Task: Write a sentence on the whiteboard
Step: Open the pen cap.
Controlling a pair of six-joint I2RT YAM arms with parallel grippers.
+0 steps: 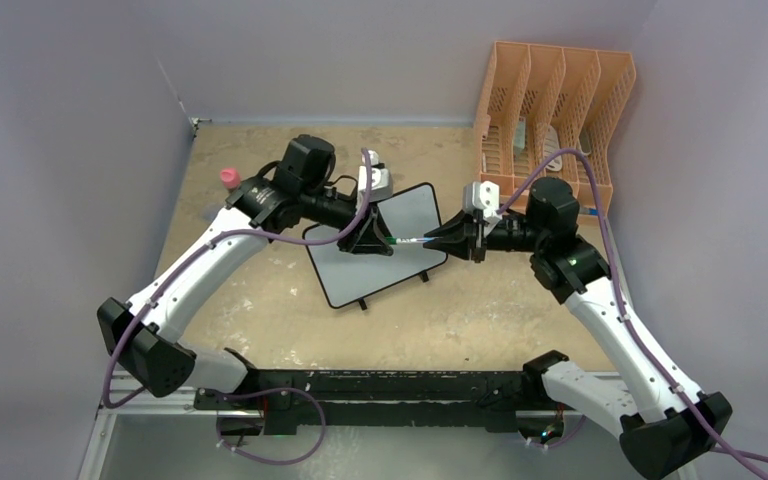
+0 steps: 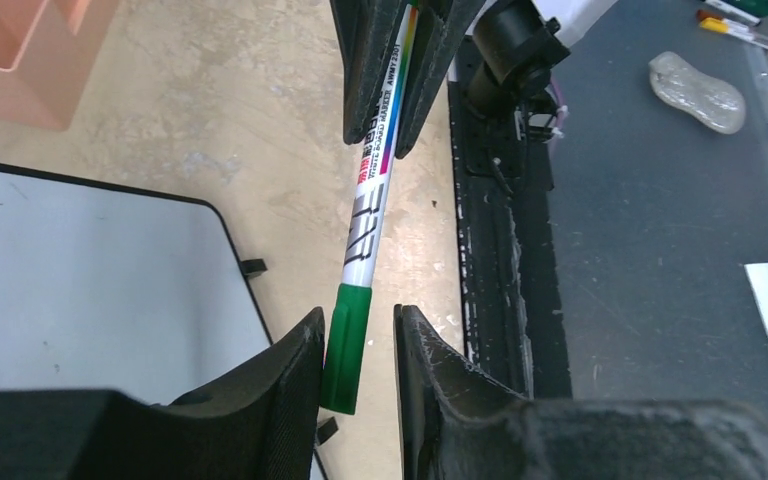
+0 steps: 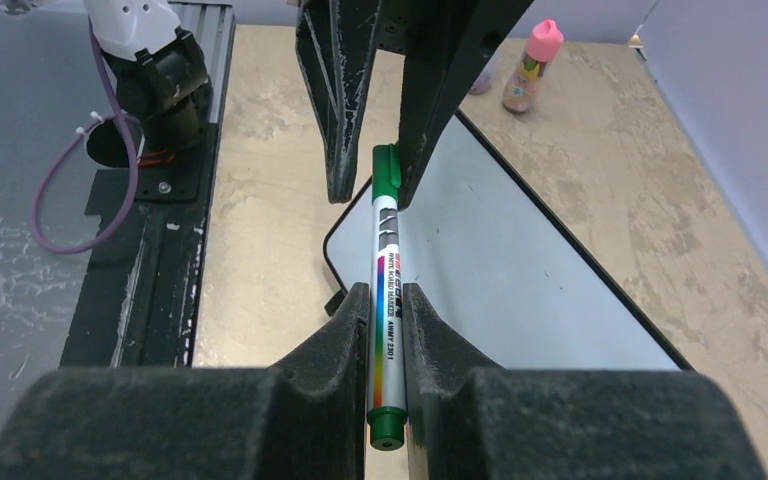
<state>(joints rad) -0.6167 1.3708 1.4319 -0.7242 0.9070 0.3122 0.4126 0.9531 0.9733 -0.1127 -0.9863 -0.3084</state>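
The whiteboard (image 1: 370, 275) lies tilted on the tan table, black-framed, and no sentence shows on its white face (image 2: 90, 290) (image 3: 520, 280). A white marker (image 1: 415, 242) with a green cap hangs level above the board's right part, between the two grippers. My right gripper (image 1: 432, 240) (image 3: 385, 292) is shut on the marker's barrel (image 3: 388, 270) near its tail end. My left gripper (image 1: 388, 243) (image 2: 358, 318) straddles the green cap (image 2: 346, 345). One finger touches the cap and a gap remains on the other side.
An orange file rack (image 1: 550, 110) stands at the back right. A pink-capped bottle (image 1: 229, 178) (image 3: 532, 62) sits at the left rear. The black mounting rail (image 1: 380, 385) runs along the near edge, with a grey surface beyond it holding small items (image 2: 695, 90).
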